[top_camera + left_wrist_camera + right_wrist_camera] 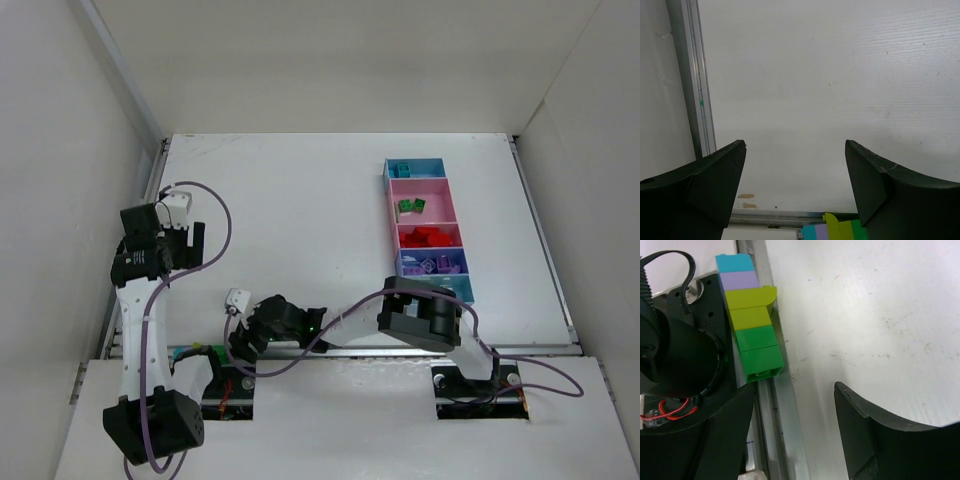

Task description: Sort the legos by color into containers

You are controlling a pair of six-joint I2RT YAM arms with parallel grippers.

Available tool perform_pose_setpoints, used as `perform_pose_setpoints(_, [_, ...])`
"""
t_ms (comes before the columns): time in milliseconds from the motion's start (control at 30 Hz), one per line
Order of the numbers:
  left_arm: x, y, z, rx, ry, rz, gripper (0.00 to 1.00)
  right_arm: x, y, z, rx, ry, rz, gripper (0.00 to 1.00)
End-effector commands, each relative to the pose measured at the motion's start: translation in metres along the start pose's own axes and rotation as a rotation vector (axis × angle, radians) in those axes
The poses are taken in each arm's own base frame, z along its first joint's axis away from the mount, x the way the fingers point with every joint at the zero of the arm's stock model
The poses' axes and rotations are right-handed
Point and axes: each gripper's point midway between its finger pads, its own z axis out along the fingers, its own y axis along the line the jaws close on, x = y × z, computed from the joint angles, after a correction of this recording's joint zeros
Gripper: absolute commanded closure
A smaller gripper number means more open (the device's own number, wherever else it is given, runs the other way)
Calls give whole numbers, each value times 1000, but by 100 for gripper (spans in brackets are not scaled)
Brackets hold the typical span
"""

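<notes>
While the left gripper (795, 144) and right gripper (792, 387) are hanging spread and empty, the legos (751, 315) at lower left are looking light, rigid and slick, best pinched across flat sides.

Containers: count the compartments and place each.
5, in one strip on the table's right: far light blue, first pink, second pink, darker blue, near light blue partly hidden by the right arm.
</notes>
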Motion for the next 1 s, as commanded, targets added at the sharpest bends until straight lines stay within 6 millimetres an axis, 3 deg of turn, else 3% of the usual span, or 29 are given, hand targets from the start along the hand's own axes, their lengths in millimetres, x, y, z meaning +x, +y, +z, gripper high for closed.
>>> perform_pose_setpoints(0, [-4, 4, 0, -19, -40, 3, 22, -23, 14, 6, -57, -43, -28, 30])
perform_pose_setpoints(100, [-7, 4, 0, -22, -49, 4, 22, -13, 23, 14, -121, -21, -41, 30])
perform_pose_setpoints(200, [-7, 4, 0, -22, -49, 4, 22, -17, 34, 14, -182, -23, -53, 30])
perform_pose_setpoints(833, [-8, 5, -2, -25, -58, 5, 22, -10, 40, 33, -230, -33, -24, 26])
perform_pose_setpoints(933, [-8, 5, -2, -25, -58, 5, 22, -1, 40, 31, -236, -13, -11, 33])
perform_pose_setpoints(967, [-9, 5, -4, -28, -66, 6, 22, -7, 44, 29, -250, -22, -14, 35])
